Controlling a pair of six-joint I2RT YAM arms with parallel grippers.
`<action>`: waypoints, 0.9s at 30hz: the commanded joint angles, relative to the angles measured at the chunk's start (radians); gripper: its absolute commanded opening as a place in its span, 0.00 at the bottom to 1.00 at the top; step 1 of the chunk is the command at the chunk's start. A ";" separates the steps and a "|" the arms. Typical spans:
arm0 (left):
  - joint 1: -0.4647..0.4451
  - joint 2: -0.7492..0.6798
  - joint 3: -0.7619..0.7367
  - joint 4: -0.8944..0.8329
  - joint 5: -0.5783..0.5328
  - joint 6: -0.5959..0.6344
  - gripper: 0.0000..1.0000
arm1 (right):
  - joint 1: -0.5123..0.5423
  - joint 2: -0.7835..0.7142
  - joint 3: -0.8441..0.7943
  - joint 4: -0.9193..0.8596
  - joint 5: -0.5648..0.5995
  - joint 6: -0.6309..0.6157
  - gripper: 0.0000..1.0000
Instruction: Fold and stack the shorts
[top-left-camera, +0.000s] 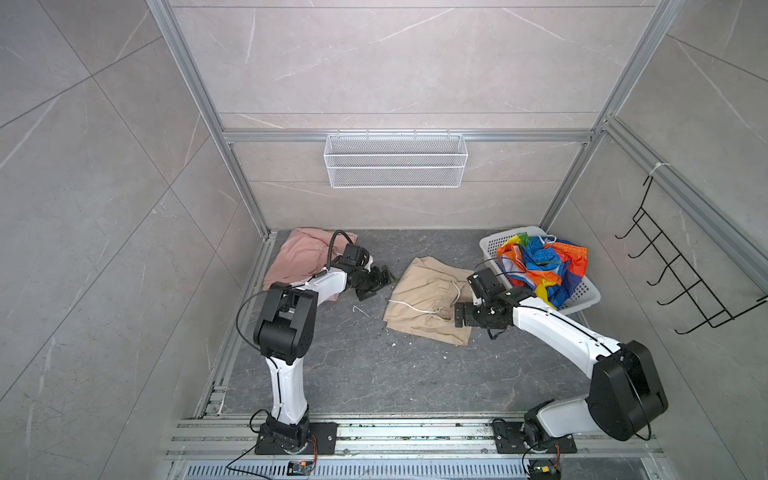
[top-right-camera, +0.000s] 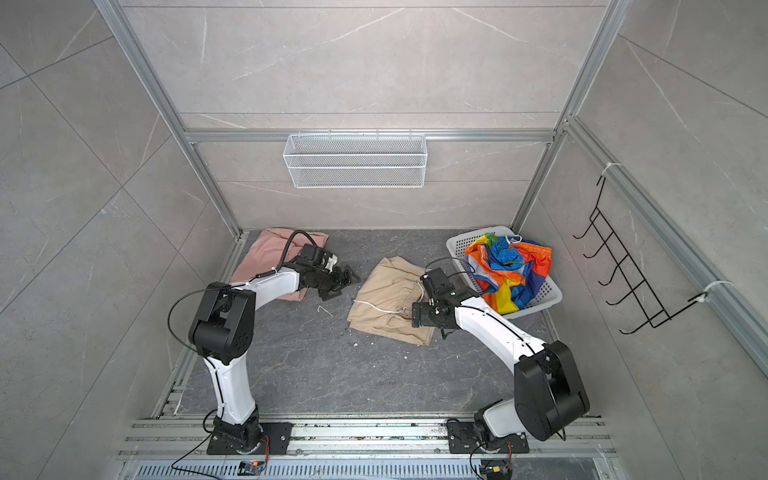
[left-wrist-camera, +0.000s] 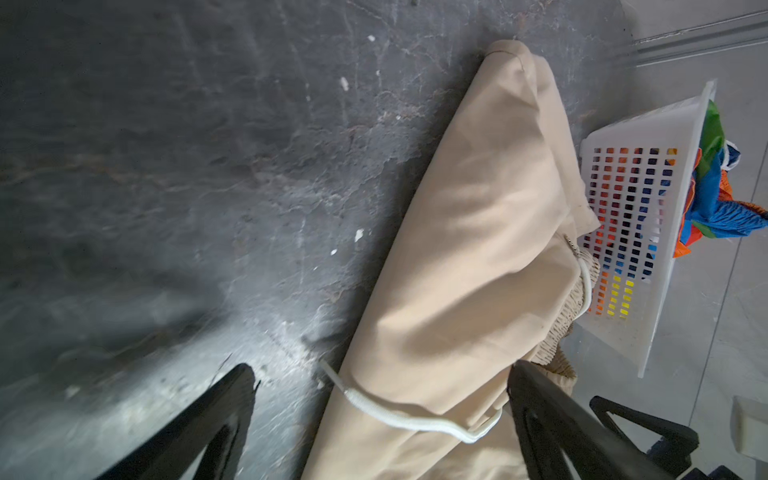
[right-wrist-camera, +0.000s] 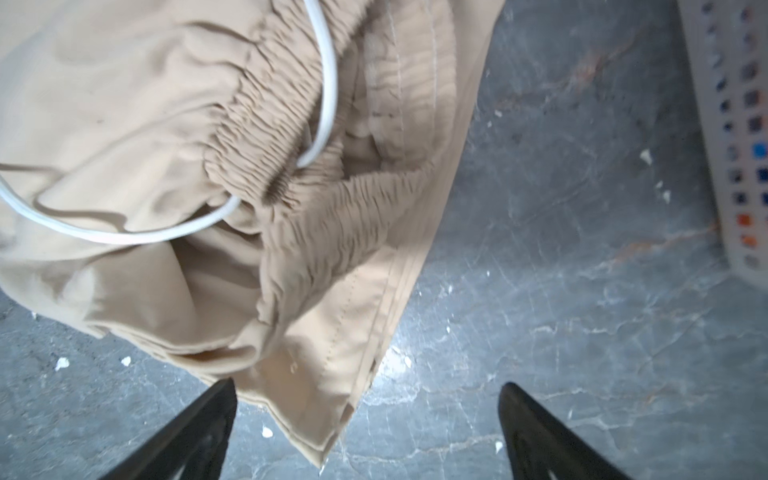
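- I found the beige shorts (top-left-camera: 428, 299) rumpled just beside the white plastic basket (top-left-camera: 592, 297). They looked soft and limp, so I judged the waistband or a hem corner the best hold.
- The left gripper (left-wrist-camera: 382, 366) and the right gripper (right-wrist-camera: 366, 383) both gaped, empty.
- The rainbow-striped shorts (top-left-camera: 540, 262) were heaped in the basket, their waistband partly showing.

The left shorts (top-left-camera: 297, 257) lie at the far left of the floor (top-left-camera: 353, 374). The middle shorts (top-left-camera: 422, 297) lie centre-right. The third shorts (top-left-camera: 540, 262) sit in the basket (top-left-camera: 587, 297), far right, just beside the middle shorts.
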 joint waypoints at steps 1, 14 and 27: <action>-0.034 0.058 0.081 -0.039 0.058 0.051 0.97 | -0.027 -0.055 -0.049 0.051 -0.063 0.023 0.99; -0.101 0.241 0.246 -0.200 -0.003 0.168 0.89 | -0.052 -0.116 -0.085 0.062 -0.085 0.032 1.00; -0.127 0.246 0.304 -0.279 -0.059 0.228 0.11 | -0.055 -0.072 -0.084 0.119 -0.122 0.054 0.99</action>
